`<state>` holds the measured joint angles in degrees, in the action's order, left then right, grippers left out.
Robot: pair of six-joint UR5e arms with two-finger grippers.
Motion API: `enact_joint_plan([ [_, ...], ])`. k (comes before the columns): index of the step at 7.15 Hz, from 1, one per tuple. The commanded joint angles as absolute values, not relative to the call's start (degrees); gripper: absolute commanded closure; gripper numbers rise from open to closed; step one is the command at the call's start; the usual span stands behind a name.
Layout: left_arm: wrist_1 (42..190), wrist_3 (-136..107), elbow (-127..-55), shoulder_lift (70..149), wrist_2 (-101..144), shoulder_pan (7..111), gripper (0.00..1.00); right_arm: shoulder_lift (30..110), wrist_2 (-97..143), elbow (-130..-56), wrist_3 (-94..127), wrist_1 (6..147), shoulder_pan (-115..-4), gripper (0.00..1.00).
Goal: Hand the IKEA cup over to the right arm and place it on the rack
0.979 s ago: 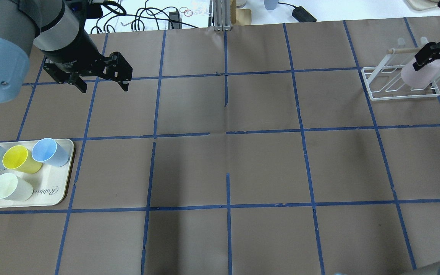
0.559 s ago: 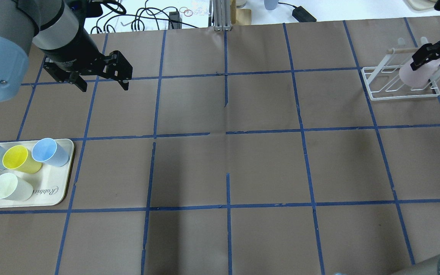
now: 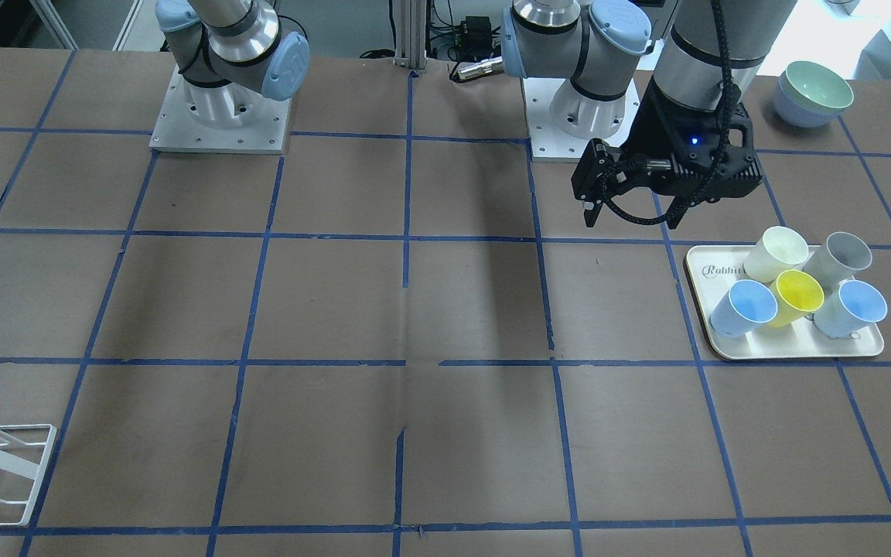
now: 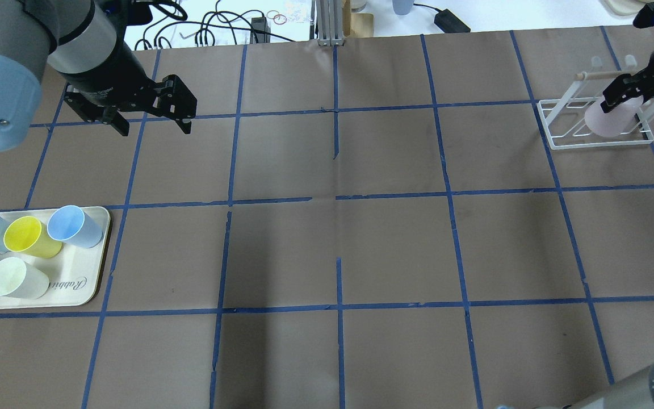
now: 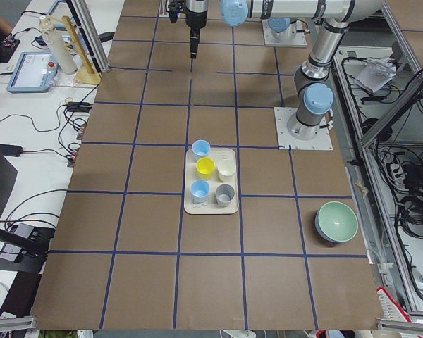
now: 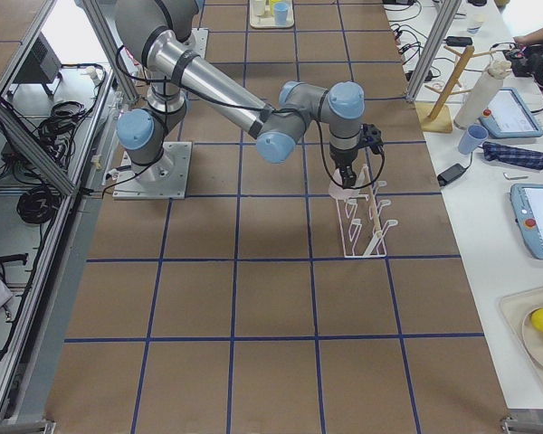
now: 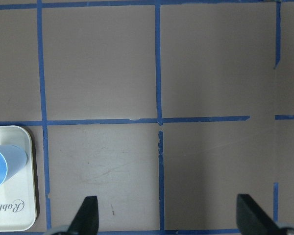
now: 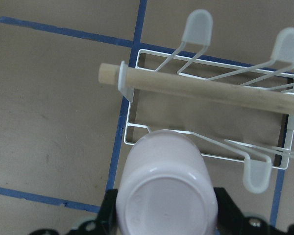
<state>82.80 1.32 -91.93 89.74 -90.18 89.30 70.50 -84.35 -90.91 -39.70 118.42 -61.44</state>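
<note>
The pale pink IKEA cup (image 4: 611, 118) hangs upside down in my right gripper (image 4: 622, 94), which is shut on it near its base. The cup is low over the near end of the white wire rack (image 4: 565, 142), tilted among the rods; I cannot tell whether it touches them. In the right wrist view the cup's bottom (image 8: 166, 196) sits between the fingers (image 8: 109, 211), in front of the rack's wooden bar (image 8: 201, 88). The cup (image 6: 344, 188) and rack (image 6: 366, 221) also show in the exterior right view. My left gripper (image 4: 154, 122) is open and empty, far left, above the table.
A cream tray (image 4: 91, 284) at the left front holds several cups standing upright: two blue, a yellow (image 4: 26, 236), a pale yellow and a grey one. Stacked bowls (image 3: 813, 93) sit near the left arm's base. Cables lie beyond the table's far edge.
My right gripper has carried the pink cup down and to the left, lower into the rack. The left arm has barely moved.
</note>
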Motion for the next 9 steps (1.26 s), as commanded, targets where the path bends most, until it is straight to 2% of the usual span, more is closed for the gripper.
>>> enact_joint_plan([
  [1,82.9,1.3,-91.9,89.7,-90.2,89.3,0.0,69.1,-84.3,-90.9,-40.0,119.4,-61.4,0.96],
  [2,82.9,1.3,-91.9,89.7,-90.2,89.3,0.0,68.4,-84.2,-90.9,-39.9,119.4,-61.4,0.94],
  [4,82.9,1.3,-91.9,89.6,-90.2,89.3,0.0,67.9,-84.2,-90.9,-39.7,119.4,-61.4,0.8],
  [5,82.9,1.3,-91.9,89.6,-90.2,89.3,0.0,67.9,-84.2,-90.9,-39.6,119.4,-61.4,0.65],
  [6,82.9,1.3,-91.9,89.6,-90.2,89.3,0.0,67.8,-84.1,-91.0,-39.6,119.4,-61.4,0.4],
  [7,82.9,1.3,-91.9,89.6,-90.2,89.3,0.0,67.8,-84.2,-91.0,-39.6,119.4,-61.4,0.33],
  [8,82.9,1.3,-91.9,89.6,-90.2,89.3,0.0,67.6,-84.2,-91.0,-39.7,119.7,-61.4,0.13],
  [9,82.9,1.3,-91.9,89.6,-90.2,89.3,0.0,67.6,-84.2,-90.9,-39.8,121.0,-61.4,0.0],
])
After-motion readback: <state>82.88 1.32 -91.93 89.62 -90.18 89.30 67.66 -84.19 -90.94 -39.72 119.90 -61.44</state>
